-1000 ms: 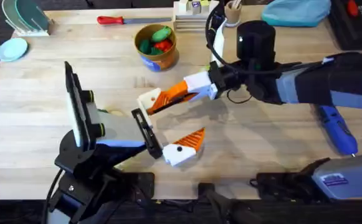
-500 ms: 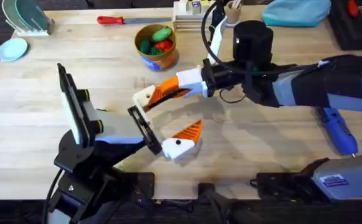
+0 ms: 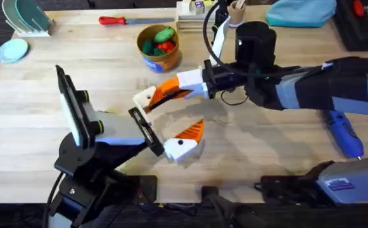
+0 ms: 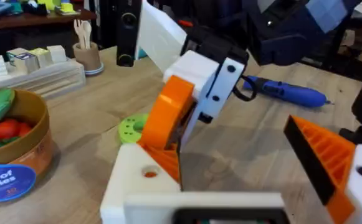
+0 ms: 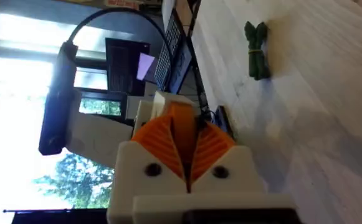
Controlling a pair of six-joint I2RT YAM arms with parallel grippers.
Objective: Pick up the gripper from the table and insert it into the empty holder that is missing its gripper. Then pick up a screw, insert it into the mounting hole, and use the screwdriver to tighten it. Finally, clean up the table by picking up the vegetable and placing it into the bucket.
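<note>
The right gripper (image 3: 171, 93) is clenched on the small orange finger (image 5: 182, 134), held against the white holder (image 3: 144, 99) of the left gripper (image 3: 164, 123), whose jaws stand spread wide; the finger looks light, rigid and ribbed, best pinched on its flat sides; the vegetable (image 5: 256, 50) lies on the table (image 3: 266, 145).

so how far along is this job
Nothing finished yet. In hand: the right hand is shut on the small orange ribbed plastic finger, held against the plain white plastic holder block; seating unclear. Still to do: the screw step, as the blue pen-shaped screwdriver lies on the table, and the dark green toy vegetable is outside the tan-rimmed bucket.
</note>
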